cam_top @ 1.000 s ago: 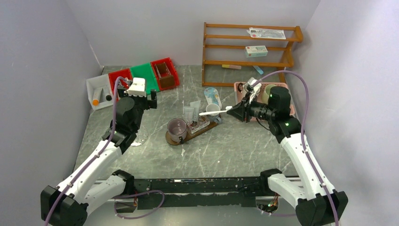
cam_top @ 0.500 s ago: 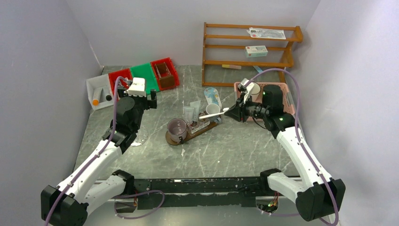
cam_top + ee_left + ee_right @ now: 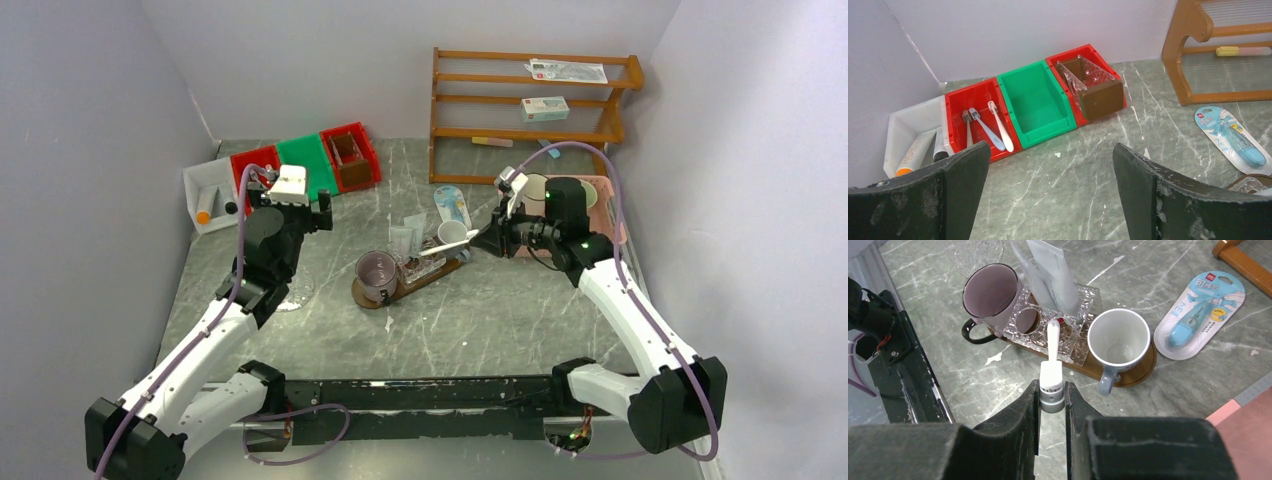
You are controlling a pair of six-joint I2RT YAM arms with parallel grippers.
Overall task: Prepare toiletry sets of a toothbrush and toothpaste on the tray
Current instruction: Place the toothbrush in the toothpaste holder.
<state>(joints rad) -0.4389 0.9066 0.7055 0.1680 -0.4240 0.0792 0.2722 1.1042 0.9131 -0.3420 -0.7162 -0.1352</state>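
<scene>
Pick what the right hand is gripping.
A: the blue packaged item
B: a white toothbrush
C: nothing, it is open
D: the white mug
B: the right wrist view shows the right hand shut on the head end of the white toothbrush, its handle pointing toward the glass holder on the tray.

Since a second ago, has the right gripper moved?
Yes. The right gripper, shut on the toothbrush, has shifted left, toward the white mug on the tray.
</scene>
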